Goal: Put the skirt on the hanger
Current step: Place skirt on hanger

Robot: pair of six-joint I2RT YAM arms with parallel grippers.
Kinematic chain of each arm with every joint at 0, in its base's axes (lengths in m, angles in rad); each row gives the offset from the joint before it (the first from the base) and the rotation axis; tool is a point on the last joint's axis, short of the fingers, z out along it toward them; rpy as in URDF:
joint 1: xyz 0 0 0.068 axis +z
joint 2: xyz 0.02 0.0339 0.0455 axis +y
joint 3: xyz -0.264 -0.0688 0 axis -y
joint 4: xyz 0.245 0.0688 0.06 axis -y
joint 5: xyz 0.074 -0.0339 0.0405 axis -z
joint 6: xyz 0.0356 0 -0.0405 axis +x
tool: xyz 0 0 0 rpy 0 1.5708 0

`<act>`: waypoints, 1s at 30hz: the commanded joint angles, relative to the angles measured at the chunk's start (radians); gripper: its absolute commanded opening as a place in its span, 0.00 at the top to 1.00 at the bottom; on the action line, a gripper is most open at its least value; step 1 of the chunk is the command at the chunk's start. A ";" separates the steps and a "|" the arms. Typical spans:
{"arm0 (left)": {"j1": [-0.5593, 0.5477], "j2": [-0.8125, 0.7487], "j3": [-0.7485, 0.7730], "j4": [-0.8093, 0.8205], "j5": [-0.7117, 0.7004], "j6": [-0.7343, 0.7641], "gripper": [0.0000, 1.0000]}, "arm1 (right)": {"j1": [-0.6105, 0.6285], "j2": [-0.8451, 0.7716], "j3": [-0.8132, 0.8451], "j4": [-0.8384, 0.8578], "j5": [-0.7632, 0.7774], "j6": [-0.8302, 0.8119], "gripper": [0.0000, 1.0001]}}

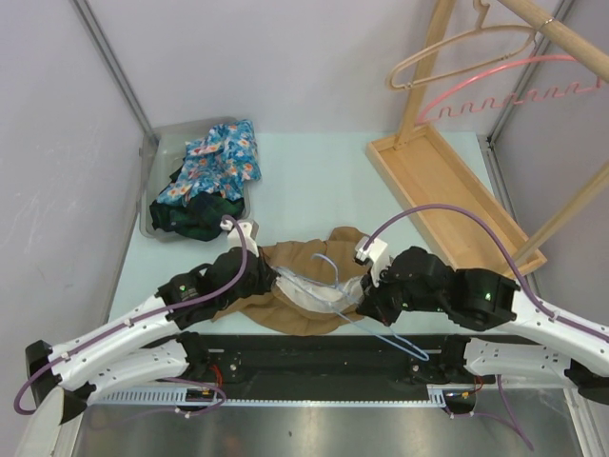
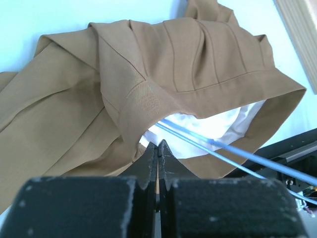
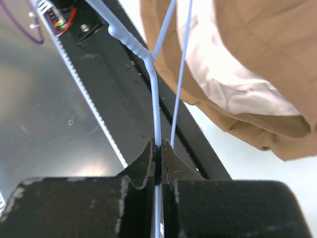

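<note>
The tan skirt (image 1: pixel 303 259) with a white lining lies bunched at the table's near edge between my two arms. It also shows in the left wrist view (image 2: pixel 198 64) and the right wrist view (image 3: pixel 257 44). The light blue wire hanger (image 1: pixel 402 343) runs into the skirt's open waist, its other end sticking out over the near edge. It also shows in the left wrist view (image 2: pixel 237 153). My left gripper (image 1: pixel 271 278) (image 2: pixel 158 144) is shut on the skirt's waistband edge. My right gripper (image 1: pixel 366 303) (image 3: pixel 158 145) is shut on the hanger's wire (image 3: pixel 154 99).
A grey bin (image 1: pixel 150 195) holding floral clothes (image 1: pixel 221 160) stands at the back left. A wooden rack base (image 1: pixel 447 190) sits at the right, with a pink hanger (image 1: pixel 519 88) and a beige hanger (image 1: pixel 457 52) hung above it. A black rail (image 1: pixel 285 350) runs along the near edge.
</note>
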 commanded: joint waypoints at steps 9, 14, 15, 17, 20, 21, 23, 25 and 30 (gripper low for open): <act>-0.002 -0.012 0.012 -0.030 -0.052 -0.003 1.00 | 0.070 -0.058 0.005 0.036 -0.035 -0.004 1.00; -0.004 -0.009 0.017 -0.027 -0.055 -0.003 1.00 | 0.084 -0.072 0.004 0.035 -0.047 -0.001 1.00; -0.002 -0.011 0.017 -0.025 -0.052 -0.002 1.00 | 0.085 -0.071 0.004 0.032 -0.049 -0.003 1.00; -0.004 -0.017 0.021 -0.020 -0.052 0.001 1.00 | 0.091 -0.056 0.002 0.032 -0.051 -0.009 1.00; -0.004 -0.026 0.030 -0.022 -0.050 0.011 1.00 | 0.096 -0.031 0.004 0.029 -0.026 -0.013 1.00; -0.004 -0.027 0.033 -0.024 -0.050 0.014 1.00 | 0.097 -0.020 0.001 0.026 -0.020 -0.015 1.00; -0.004 -0.032 0.040 -0.043 -0.055 0.018 1.00 | 0.096 -0.010 -0.002 0.023 -0.018 -0.013 1.00; -0.004 -0.038 0.041 -0.062 -0.061 0.020 1.00 | 0.096 -0.011 -0.010 0.036 -0.026 -0.010 1.00; -0.002 -0.058 0.034 -0.085 -0.073 0.017 1.00 | 0.097 -0.042 -0.015 0.053 -0.021 -0.006 1.00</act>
